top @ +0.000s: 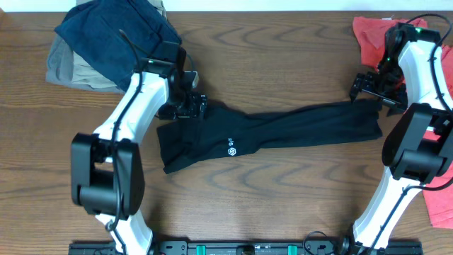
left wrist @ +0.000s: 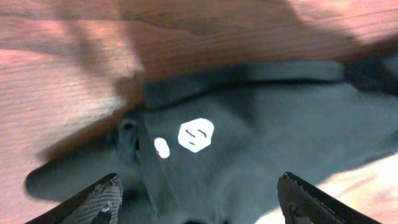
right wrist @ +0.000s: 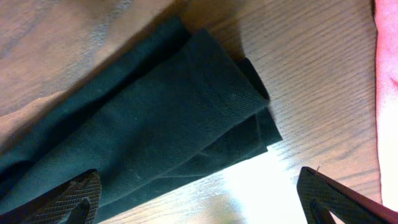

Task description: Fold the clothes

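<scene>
A long black garment (top: pixel 283 131) with a small white logo (top: pixel 231 150) lies stretched across the middle of the table. My left gripper (top: pixel 190 105) is open above its left end; the left wrist view shows the dark cloth (left wrist: pixel 261 137) and logo (left wrist: pixel 196 135) between the spread fingers (left wrist: pixel 199 199). My right gripper (top: pixel 368 88) is open above the garment's right end. The right wrist view shows the folded black end (right wrist: pixel 174 118) lying on the wood between its spread fingers (right wrist: pixel 199 199), which hold nothing.
A pile of navy (top: pixel 117 32) and grey clothes (top: pixel 67 71) sits at the back left. A red garment (top: pixel 371 35) lies at the back right, also showing in the right wrist view (right wrist: pixel 387 93). More red cloth (top: pixel 439 198) lies at the right edge.
</scene>
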